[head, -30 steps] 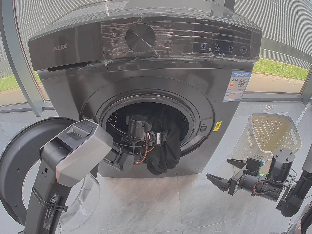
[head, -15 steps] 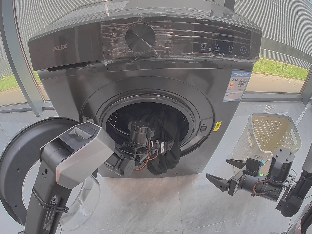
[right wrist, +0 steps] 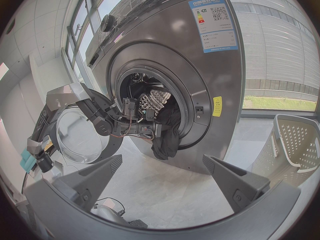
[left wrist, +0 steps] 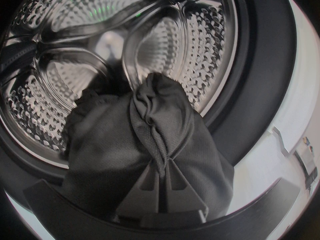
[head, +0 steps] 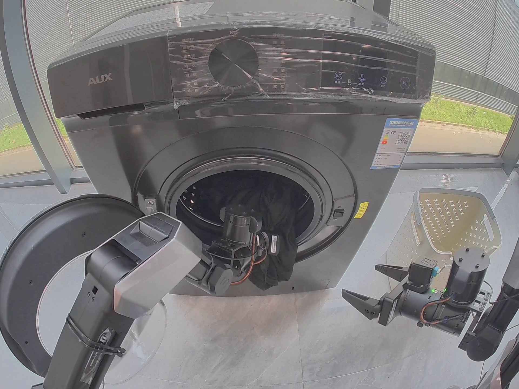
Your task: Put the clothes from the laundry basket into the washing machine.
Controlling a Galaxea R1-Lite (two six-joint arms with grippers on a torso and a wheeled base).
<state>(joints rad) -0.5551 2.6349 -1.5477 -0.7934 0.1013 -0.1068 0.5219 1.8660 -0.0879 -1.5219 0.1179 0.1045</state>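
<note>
A dark garment point(head: 275, 228) hangs half in and half out of the washing machine point(head: 238, 136) drum opening, its lower part draped over the door rim. My left gripper point(left wrist: 162, 170) is at the drum mouth, shut on a fold of this garment point(left wrist: 146, 130). In the right wrist view the same cloth point(right wrist: 166, 134) hangs from the opening beside my left arm. My right gripper point(head: 373, 287) hovers open over the floor to the right of the machine, holding nothing. The laundry basket point(head: 454, 222) stands behind it, with no clothes visible inside.
The round machine door point(head: 48, 276) stands swung open to the left, close to my left arm. Grey tiled floor point(head: 303, 336) spreads in front of the machine. Windows run behind the machine.
My left arm has moved a little rightward and down and its gripper has closed on the garment, and the hanging part of the cloth has drawn up a little. The right arm has stayed in place.
</note>
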